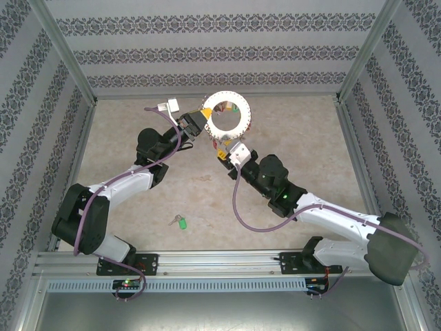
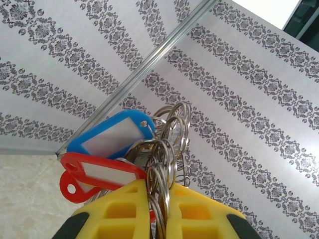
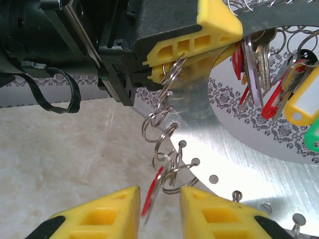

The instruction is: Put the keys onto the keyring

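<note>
Threading is unfinished. Nearest the bases, the green-tagged key (image 1: 180,221) lies loose on the table (image 1: 289,138), yet to be fetched. Farther out, the right gripper (image 3: 159,206), fingers narrow about the red-tagged key (image 3: 152,196), is part open by it at the lower rim of the keyring (image 3: 239,144); whether it is hooked on I cannot tell. Beyond, the left gripper (image 2: 159,191) is pinched tight on the ring's edge.

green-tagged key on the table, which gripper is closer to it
Right. The right gripper sits at the keyring's near edge, up-right of the green-tagged key; the left gripper clamps the ring's left side, farther back.
</note>
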{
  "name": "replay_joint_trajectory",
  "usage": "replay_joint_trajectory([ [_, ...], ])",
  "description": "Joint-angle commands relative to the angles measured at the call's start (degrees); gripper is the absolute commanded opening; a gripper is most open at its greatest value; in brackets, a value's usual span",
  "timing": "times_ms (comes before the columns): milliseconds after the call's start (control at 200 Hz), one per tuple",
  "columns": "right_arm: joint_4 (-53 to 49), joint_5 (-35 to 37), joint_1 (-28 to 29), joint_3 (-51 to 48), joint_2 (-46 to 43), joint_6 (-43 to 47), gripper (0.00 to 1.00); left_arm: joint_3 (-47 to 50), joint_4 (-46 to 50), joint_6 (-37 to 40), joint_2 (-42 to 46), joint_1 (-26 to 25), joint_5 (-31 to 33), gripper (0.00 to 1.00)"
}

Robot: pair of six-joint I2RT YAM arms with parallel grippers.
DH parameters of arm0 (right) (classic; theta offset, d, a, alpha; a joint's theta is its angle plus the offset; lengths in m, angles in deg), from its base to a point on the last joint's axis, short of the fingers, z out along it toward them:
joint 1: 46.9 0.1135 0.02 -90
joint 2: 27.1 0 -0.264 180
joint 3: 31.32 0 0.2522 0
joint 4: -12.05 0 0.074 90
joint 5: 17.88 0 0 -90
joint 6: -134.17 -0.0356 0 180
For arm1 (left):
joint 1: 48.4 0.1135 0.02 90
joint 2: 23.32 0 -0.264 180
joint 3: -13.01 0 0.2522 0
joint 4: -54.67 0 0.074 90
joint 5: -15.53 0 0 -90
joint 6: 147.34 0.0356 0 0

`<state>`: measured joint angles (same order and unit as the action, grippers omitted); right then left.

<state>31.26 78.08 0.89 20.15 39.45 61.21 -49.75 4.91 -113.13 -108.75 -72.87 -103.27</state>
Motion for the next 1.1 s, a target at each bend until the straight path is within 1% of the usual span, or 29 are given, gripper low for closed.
replay_joint_trajectory([
  [0, 3.0, 3.4, 0.5, -1.1, 0.5, 1.2, 0.26, -2.1, -7.2, 0.0, 2.4, -1.2, 0.5, 0.00],
  [55, 3.3, 3.5, 0.5, -1.2, 0.5, 1.5, 0.23, -1.9, -7.1, 0.1, 2.5, -1.3, 0.5, 0.00],
  [290, 5.0, 4.8, 0.6, -1.0, 1.3, 2.0, 0.19, -1.9, -6.7, 0.1, 2.5, -1.7, 0.8, 0.00],
  [350, 5.5, 5.7, 0.7, -0.9, 1.6, 2.0, 0.16, -1.9, -6.7, 0.1, 2.5, -1.9, 0.8, 0.00],
  [450, 6.1, 7.3, 0.9, -1.0, 1.8, 2.0, 0.15, -1.8, -6.5, 0.1, 2.7, -1.9, 0.8, 0.00],
  [490, 6.5, 7.4, 1.0, -1.1, 1.9, 1.9, 0.16, -1.7, -6.5, 0.1, 2.7, -1.9, 0.9, 0.00],
  [580, 6.6, 6.0, 1.0, -1.0, 2.1, 2.0, 0.23, -1.7, -6.5, 0.1, 2.8, -2.1, 1.1, 0.00],
  [854, 9.4, 7.7, 1.4, -0.5, 3.4, 1.9, 0.22, -1.7, -6.2, 0.1, 2.8, -2.3, 1.3, 0.00],
  [909, 10.6, 7.9, 1.5, -0.5, 3.8, 2.1, 0.23, -1.6, -6.0, 0.2, 2.8, -2.5, 1.5, 0.00],
  [979, 12.2, 8.6, 1.8, -0.4, 4.4, 2.4, 0.27, -1.5, -6.1, 0.1, 2.7, -2.5, 1.6, 0.00],
  [1094, 13.1, 10.0, 2.2, 0.1, 5.3, 2.6, 0.25, -1.4, -6.0, 0.0, 2.7, -2.7, 2.0, 0.00],
])
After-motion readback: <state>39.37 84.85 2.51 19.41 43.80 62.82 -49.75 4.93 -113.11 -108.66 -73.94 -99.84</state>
